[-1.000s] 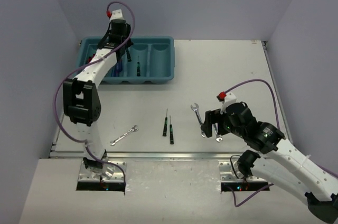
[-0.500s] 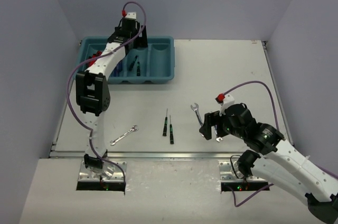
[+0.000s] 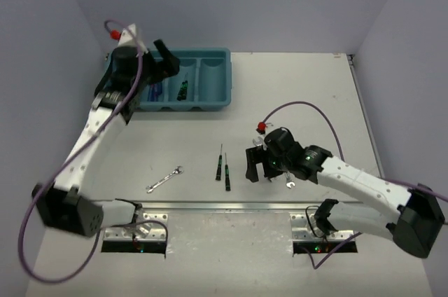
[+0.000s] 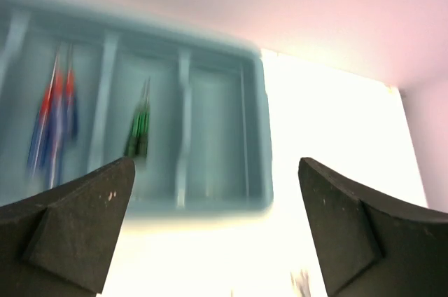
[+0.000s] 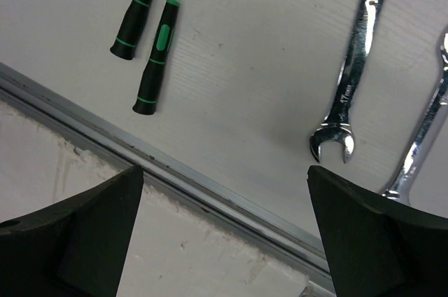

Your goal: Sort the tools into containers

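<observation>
The white surface (image 3: 301, 94) carried everything. At its far left stood the teal tray (image 3: 217, 81), one piece with four oblong compartments side by side. The left gripper (image 4: 217, 234) hovered above the tray with its fingers spread wide and nothing between them; its wrist view was blurred. The right gripper (image 5: 224, 234) hung low over the near edge of the surface, its jaws also wide apart and empty.

The sorting seemed only partly done, because some tools lay in the tray and five lay on the surface. The step in hand was probably a new pick by the right arm. It would need to choose one tool, set the jaws across its thin shaft, go down almost to the surface and then close, since these tools lie flat and low.

In the tray, the red-and-blue screwdrivers (image 4: 54, 118) lay lengthwise in the second compartment from the left, and the green-handled screwdrivers (image 4: 138, 129) in the third. On the surface, two black-and-green screwdrivers (image 5: 155, 55) lay nearly parallel, just beside each other. Two shiny silver wrenches (image 5: 358, 59) lay close together on the other side of the right gripper. A third wrench (image 3: 164, 179) lay alone, well apart to the left.
</observation>
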Controlling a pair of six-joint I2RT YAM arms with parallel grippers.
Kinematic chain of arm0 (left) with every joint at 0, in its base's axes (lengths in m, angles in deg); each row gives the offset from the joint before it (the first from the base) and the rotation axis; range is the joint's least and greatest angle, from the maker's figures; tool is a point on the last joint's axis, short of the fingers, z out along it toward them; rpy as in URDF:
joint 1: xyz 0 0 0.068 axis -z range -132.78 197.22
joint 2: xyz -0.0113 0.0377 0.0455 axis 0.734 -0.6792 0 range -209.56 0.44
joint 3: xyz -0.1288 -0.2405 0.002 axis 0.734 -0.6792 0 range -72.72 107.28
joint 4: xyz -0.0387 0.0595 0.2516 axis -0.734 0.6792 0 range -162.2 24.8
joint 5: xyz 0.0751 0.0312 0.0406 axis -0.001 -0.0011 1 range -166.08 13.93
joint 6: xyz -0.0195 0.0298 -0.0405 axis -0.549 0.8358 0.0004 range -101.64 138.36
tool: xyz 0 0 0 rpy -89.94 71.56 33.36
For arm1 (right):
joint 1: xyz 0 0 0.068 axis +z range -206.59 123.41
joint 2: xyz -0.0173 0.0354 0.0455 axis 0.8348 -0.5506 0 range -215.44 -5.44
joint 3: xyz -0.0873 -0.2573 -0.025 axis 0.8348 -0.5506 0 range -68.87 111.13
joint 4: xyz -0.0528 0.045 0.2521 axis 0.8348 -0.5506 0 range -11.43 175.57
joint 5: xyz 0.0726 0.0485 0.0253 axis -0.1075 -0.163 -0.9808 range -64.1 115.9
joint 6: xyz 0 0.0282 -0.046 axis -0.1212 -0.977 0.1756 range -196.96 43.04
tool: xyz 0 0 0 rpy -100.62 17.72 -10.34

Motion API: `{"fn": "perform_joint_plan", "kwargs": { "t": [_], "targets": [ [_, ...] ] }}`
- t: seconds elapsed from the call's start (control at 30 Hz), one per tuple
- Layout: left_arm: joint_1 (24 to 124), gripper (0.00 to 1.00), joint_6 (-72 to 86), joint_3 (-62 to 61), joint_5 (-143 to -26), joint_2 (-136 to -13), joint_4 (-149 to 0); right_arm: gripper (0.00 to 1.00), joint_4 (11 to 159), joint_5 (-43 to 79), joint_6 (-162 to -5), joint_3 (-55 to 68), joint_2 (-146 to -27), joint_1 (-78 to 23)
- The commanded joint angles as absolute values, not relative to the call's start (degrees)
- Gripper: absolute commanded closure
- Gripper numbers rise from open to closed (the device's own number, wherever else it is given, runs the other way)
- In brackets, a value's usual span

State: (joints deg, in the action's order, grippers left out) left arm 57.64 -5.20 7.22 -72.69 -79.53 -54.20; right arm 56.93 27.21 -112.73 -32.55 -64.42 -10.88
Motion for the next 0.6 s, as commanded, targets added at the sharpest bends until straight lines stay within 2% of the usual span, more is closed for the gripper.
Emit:
{"fn": "perform_joint_plan", "kwargs": {
  "t": [0.0, 0.13, 0.3, 0.57],
  "targets": [
    [57.6, 0.00, -11.2, -14.9, -73.6, -47.6, -55.8, 0.01, 59.4, 37.8, -118.4, -26.3, -71.6, -5.0],
    [57.6, 0.00, -6.8, -19.3, -67.9, -38.7, -47.3, 0.01, 59.1, 40.5, -123.0, -23.7, -74.6, -3.8],
    [57.6, 0.00, -3.6, -26.1, -65.1, -33.9, -43.4, 0.01, 65.7, 27.7, -122.6, -22.4, -78.9, -4.0],
    [57.7, 0.00, -2.7, -31.1, -64.4, -32.7, -45.3, 0.07, 55.7, 38.1, -125.8, -16.6, -88.7, -3.7]
  ]
}}
